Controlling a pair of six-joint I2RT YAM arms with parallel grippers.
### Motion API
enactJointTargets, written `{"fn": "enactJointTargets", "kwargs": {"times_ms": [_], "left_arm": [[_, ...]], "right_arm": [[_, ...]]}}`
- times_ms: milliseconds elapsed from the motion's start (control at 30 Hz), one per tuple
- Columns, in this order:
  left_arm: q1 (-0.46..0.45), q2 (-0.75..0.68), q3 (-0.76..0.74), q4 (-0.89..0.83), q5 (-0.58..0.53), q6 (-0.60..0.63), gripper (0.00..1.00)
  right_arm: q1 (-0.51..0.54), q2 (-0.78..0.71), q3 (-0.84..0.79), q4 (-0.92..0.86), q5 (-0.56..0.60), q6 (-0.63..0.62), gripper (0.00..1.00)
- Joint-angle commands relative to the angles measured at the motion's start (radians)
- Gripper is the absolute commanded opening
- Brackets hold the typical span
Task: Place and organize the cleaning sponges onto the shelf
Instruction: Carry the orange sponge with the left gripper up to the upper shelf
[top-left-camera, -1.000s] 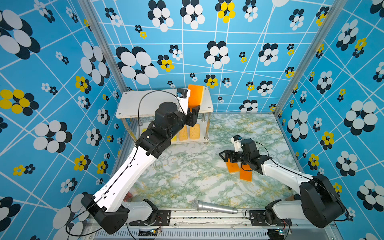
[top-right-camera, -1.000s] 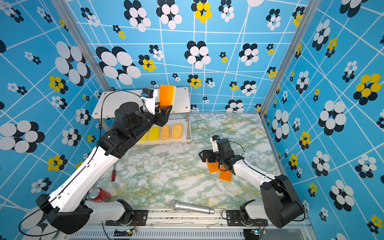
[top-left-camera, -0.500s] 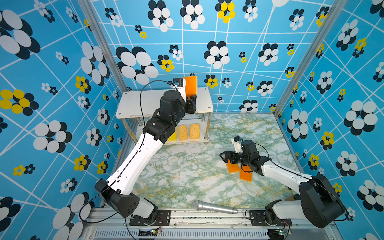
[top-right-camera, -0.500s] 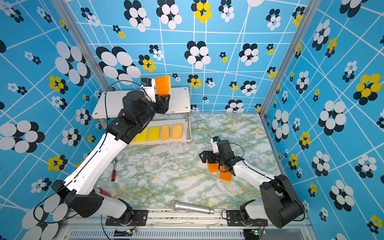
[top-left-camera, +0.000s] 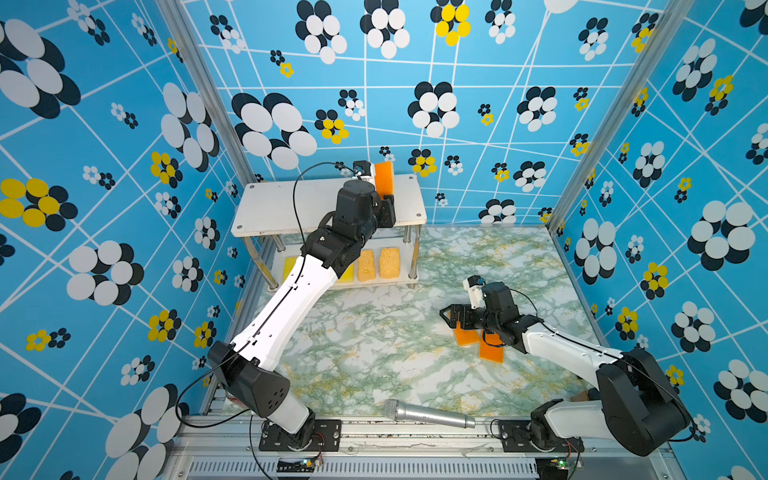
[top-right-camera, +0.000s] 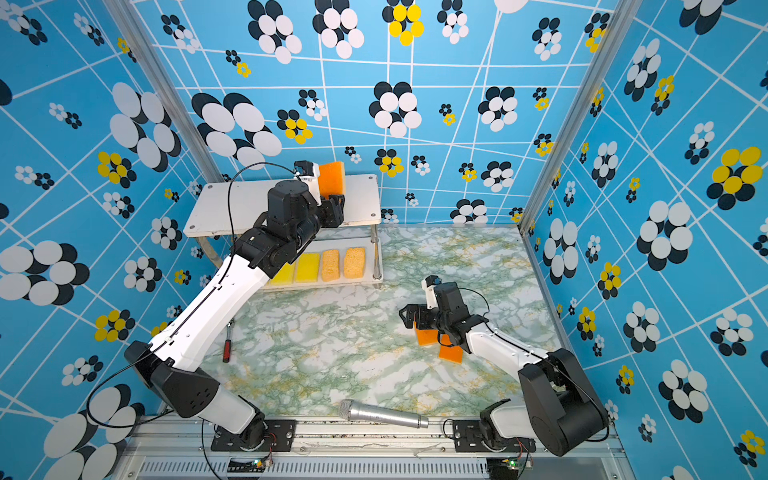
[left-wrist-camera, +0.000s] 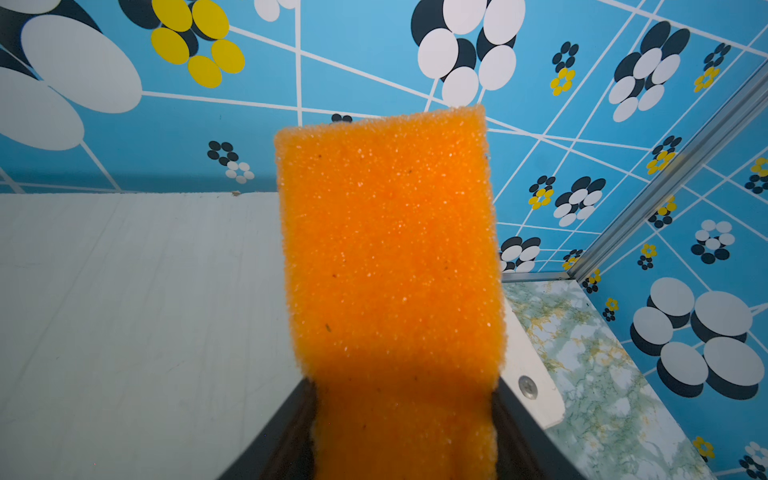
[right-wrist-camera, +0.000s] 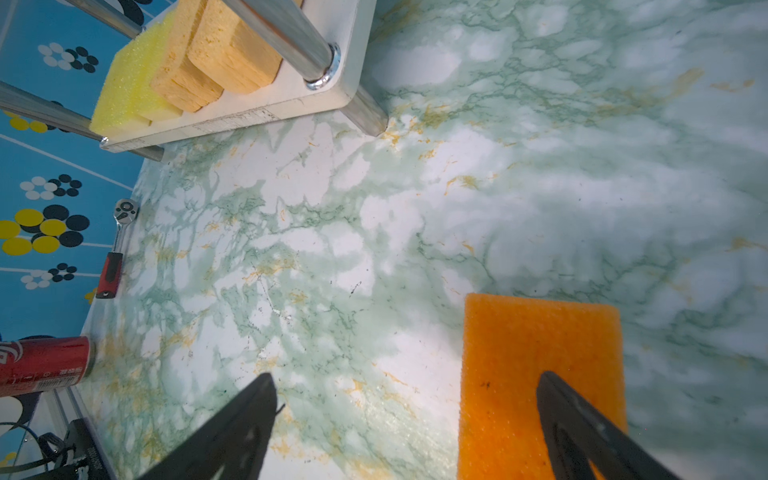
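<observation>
The orange sponge (top-left-camera: 384, 178) is kept clamped upright in the left pincer (top-left-camera: 385, 198). It is now carried further back over the top board of the shelf (top-left-camera: 286, 208) than a second ago, when only the front edge was reached. On the lower board, yellow sponges (top-right-camera: 308, 267) and two tan sponges (top-right-camera: 354, 262) are lined up. The right pincer (right-wrist-camera: 405, 378) is held apart, barely shifted, over one of two loose orange sponges (right-wrist-camera: 536, 340) on the surface (top-left-camera: 374, 345).

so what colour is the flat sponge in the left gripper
Bright orange sponge, best seen in the left wrist view.
</observation>
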Motion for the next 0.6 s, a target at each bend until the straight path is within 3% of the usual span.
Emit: {"fn": "enactJointTargets", "kwargs": {"times_ms": [0, 567], "left_arm": [[0.01, 0.025, 0.035, -0.027, -0.02, -0.019, 0.58], [0.021, 0.061, 0.037, -0.037, -0.024, -0.037, 0.61]], "right_arm": [[-0.006, -0.003, -0.006, 0.009, -0.004, 0.016, 0.99], [-0.007, 0.012, 0.002, 0.011, -0.009, 0.015, 0.99]]}}
